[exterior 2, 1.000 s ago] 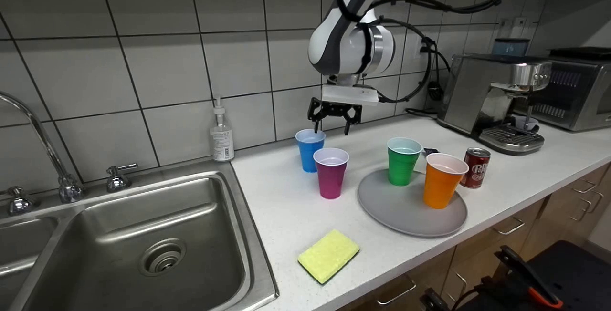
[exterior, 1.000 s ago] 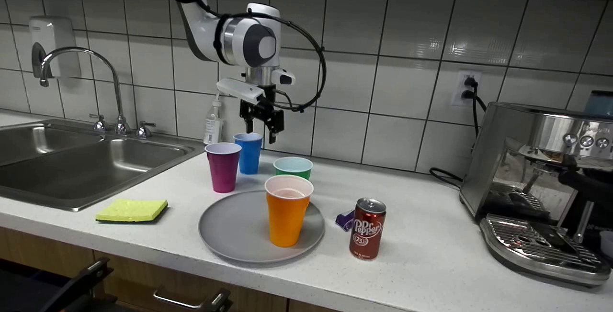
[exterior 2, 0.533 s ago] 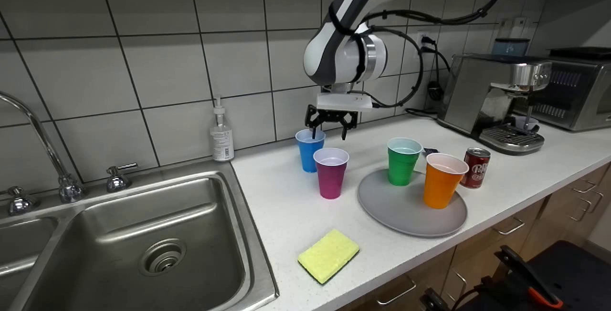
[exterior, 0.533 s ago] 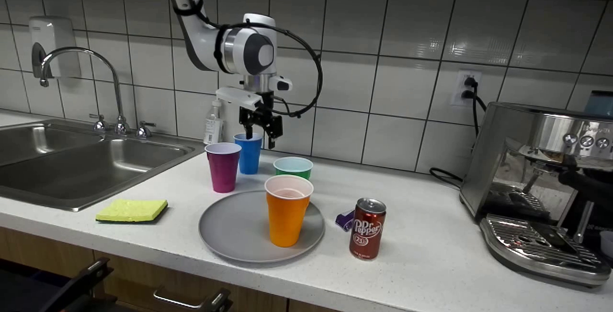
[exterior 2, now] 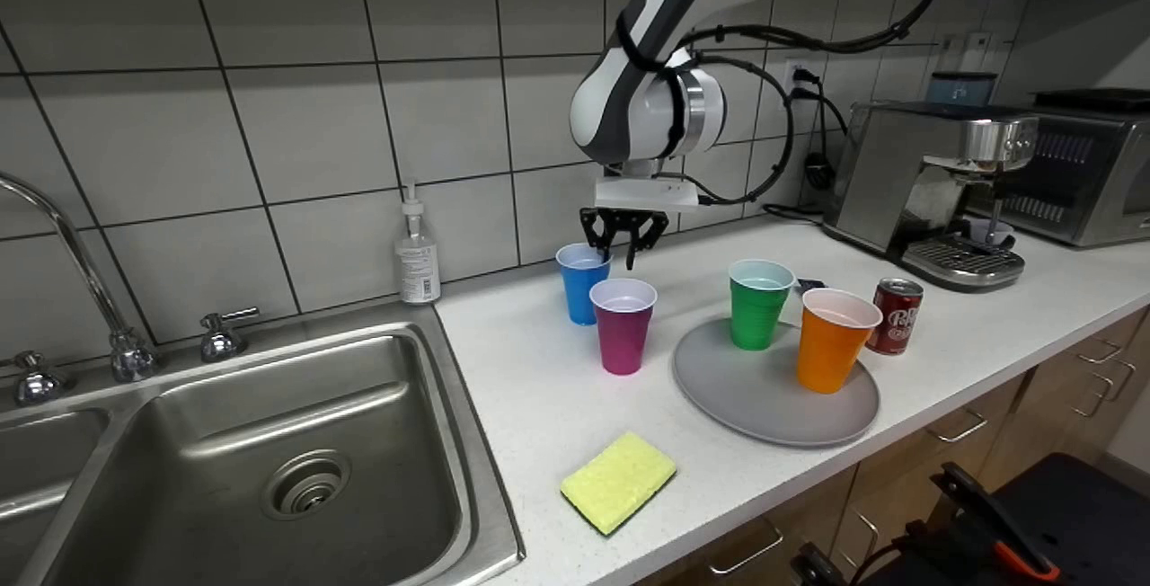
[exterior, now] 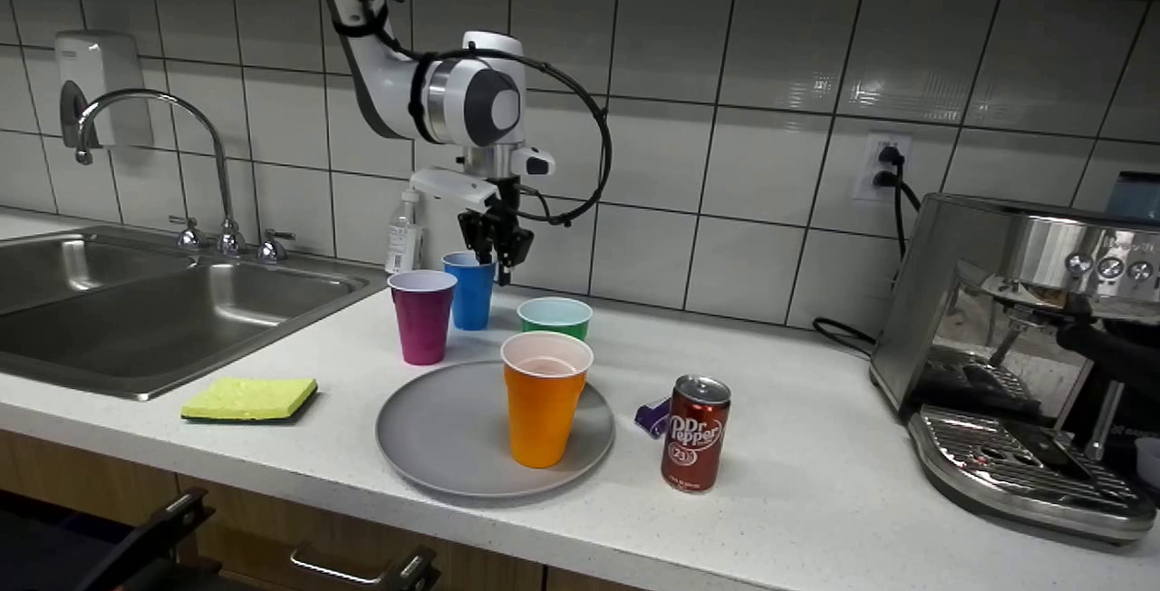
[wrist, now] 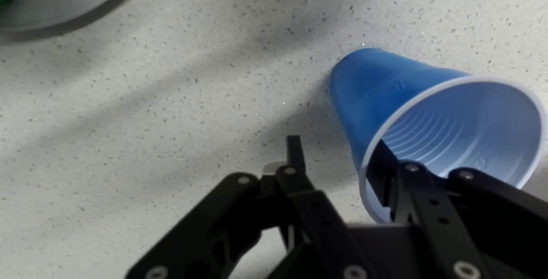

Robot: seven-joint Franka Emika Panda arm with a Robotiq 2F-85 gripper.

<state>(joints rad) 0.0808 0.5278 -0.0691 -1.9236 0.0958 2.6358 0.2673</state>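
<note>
In both exterior views my gripper [exterior: 495, 270] [exterior 2: 618, 261] points down at the rim of the blue cup [exterior: 468, 303] [exterior 2: 582, 295], which stands upright near the tiled wall. The wrist view puts one finger [wrist: 379, 163] inside the cup's white mouth, while the opposite finger [wrist: 295, 152] is outside, over the counter. The near wall of the cup [wrist: 381, 84] lies between the fingers, with a gap visible on the outer side, so the jaws are part-way open and not clamped. Whether the inner finger touches the wall I cannot tell.
Close in front of the blue cup stands a magenta cup [exterior 2: 623, 339]. A grey plate [exterior: 435, 437] carries a green cup [exterior 2: 755, 316] and an orange cup [exterior: 544, 410]. A soda can [exterior: 696, 446], purple wrapper [exterior: 652, 416], sponge [exterior: 245, 399], soap bottle [exterior 2: 418, 262] and coffee machine [exterior 2: 925, 182] surround them.
The arm has come down and slightly toward the blue cup, one finger dropping into its mouth. The fingers have drawn nearer each other. The cups have not moved.
</note>
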